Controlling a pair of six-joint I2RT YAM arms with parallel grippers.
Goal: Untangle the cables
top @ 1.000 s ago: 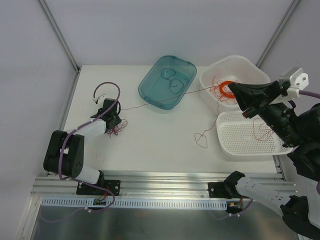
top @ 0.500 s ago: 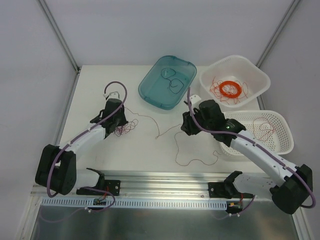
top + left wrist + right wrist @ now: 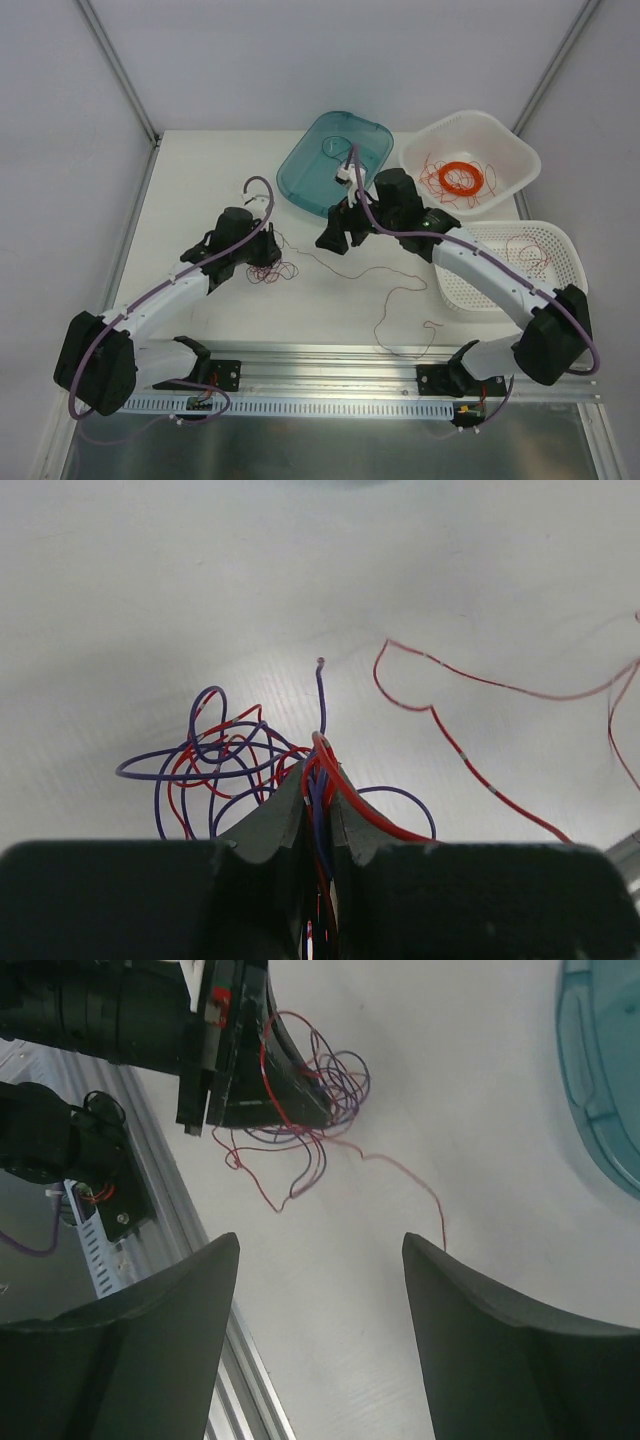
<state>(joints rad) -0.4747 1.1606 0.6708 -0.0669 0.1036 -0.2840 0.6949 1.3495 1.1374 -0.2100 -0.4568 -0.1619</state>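
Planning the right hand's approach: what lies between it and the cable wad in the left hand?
Bare table, crossed by one thin red strand trailing from the cable wad toward the open right hand; the right wrist view shows it.

The desk (image 3: 190,180) is presenting as a smooth, matt white surface. The cables (image 3: 240,765) are showing thin, smooth red and purple plastic sheathing with a slight sheen. The left claw (image 3: 316,805) is looking like matt grey plastic at its fingers. The right claw (image 3: 320,1250) is reading dark, matt and smooth. The teal tray (image 3: 295,170) is appearing as glossy translucent plastic. The perforated basket (image 3: 572,268) and the tub (image 3: 520,150) are looking like white plastic. The front rail (image 3: 330,358) is showing brushed metal.
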